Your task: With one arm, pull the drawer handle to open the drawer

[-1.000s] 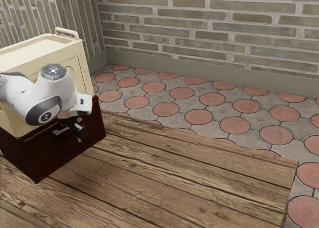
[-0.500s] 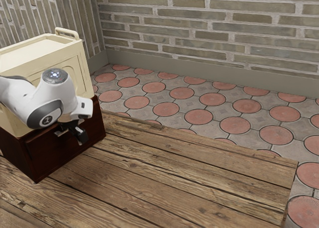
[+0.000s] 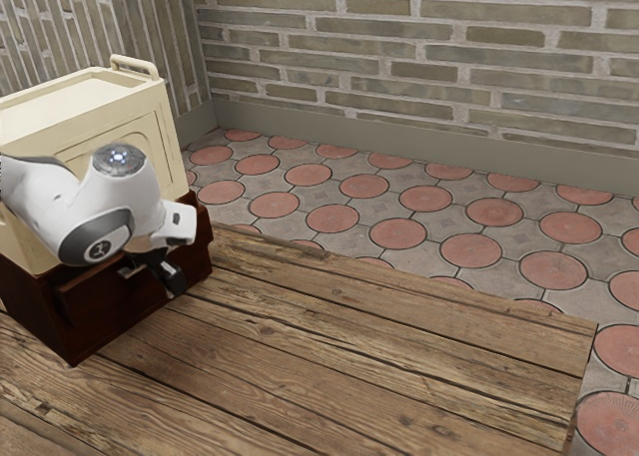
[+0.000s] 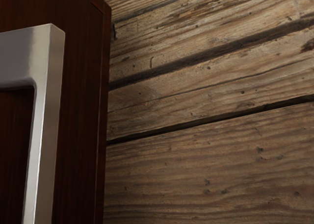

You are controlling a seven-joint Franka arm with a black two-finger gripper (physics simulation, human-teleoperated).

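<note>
The drawer [image 3: 105,308] had just come out a little from the dark cabinet [image 3: 35,308], so the opening had begun. The handle [image 4: 46,111] was at the pincer [image 3: 165,274]; whether gripped, I could not tell.

Drawer [image 3: 108,304] now slightly open, gripper [image 3: 168,276] moved outward with it

1 dark brown drawer [image 3: 98,304], slightly open, silver angular handle [image 4: 48,121] on its front
</note>
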